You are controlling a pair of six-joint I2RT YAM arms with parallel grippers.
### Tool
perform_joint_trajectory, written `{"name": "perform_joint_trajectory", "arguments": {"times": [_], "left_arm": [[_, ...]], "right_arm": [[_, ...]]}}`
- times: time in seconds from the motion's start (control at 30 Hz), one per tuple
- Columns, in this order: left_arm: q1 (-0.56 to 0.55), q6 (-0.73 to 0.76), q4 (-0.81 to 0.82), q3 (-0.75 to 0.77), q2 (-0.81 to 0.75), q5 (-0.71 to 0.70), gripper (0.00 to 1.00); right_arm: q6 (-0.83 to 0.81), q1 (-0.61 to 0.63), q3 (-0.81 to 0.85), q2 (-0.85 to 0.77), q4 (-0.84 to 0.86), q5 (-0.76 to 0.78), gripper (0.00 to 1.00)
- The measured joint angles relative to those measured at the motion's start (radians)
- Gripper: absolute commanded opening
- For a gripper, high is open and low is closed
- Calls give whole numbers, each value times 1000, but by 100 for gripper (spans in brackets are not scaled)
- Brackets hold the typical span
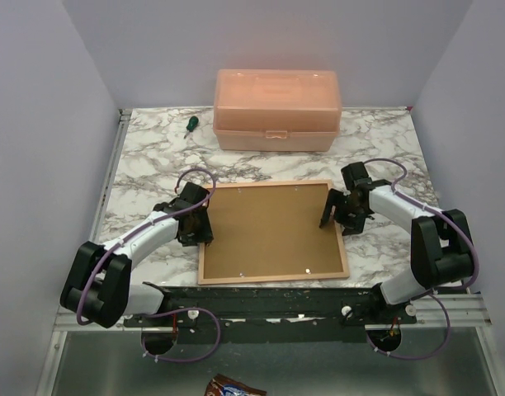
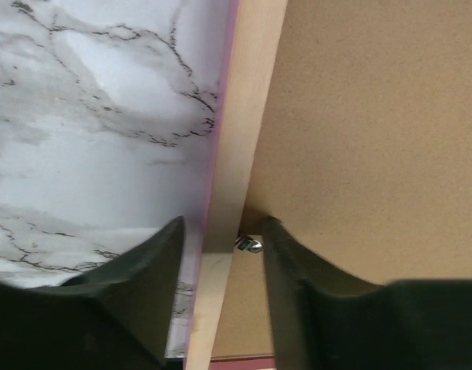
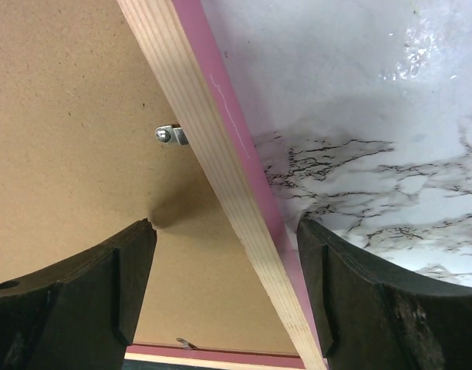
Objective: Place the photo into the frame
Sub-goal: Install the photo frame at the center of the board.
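Observation:
The frame [image 1: 273,278] lies face down on the marble table, pale wood back up and pink showing along its edge. A brown backing board [image 1: 269,227] fills it, held by small metal clips [image 3: 168,136]. The photo is hidden. My left gripper [image 1: 199,223] is open and straddles the frame's left rail [image 2: 236,139], with a small gap on each side and one finger beside a clip [image 2: 250,245]. My right gripper [image 1: 335,216] is wide open astride the right rail [image 3: 197,131], one finger over the board [image 3: 66,116] and one over the marble.
A translucent orange plastic box [image 1: 277,109] stands at the back of the table, with a green-handled screwdriver [image 1: 190,124] to its left. Grey walls close in the left, right and back. A wrapper [image 1: 232,386] lies below the near edge.

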Motion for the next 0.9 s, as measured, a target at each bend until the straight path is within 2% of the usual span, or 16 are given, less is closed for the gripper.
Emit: {"name": "perform_joint_trajectory", "arguments": {"times": [0.1,0.17,0.23,0.3,0.33,0.37,0.47,0.57,0.67,0.9], "left_arm": [[0,-3,15,0,5,9,17],[0,-1,13,0,3,8,10],[4,7,15,0,1,13,5],[2,22,16,0,-1,13,5],[2,23,16,0,-1,13,8],[2,24,16,0,-1,13,15],[2,27,10,0,-5,13,51],[2,15,-14,0,-30,15,69],[3,4,-27,-2,-76,18,76],[3,-8,-18,-91,-166,103,76]], "right_arm": [[7,-6,-5,-5,5,-6,81],[10,-6,-10,-9,9,-11,81],[13,-6,-13,-11,11,-19,81],[15,-6,-14,-13,13,-24,81],[15,-6,-16,-15,14,-24,81],[15,-6,-18,-18,16,-25,81],[16,-6,-28,-27,23,-26,81],[16,-6,-39,-39,24,-33,81],[18,-6,-50,-48,26,-41,81],[24,-11,-89,-77,52,-112,81]]}}
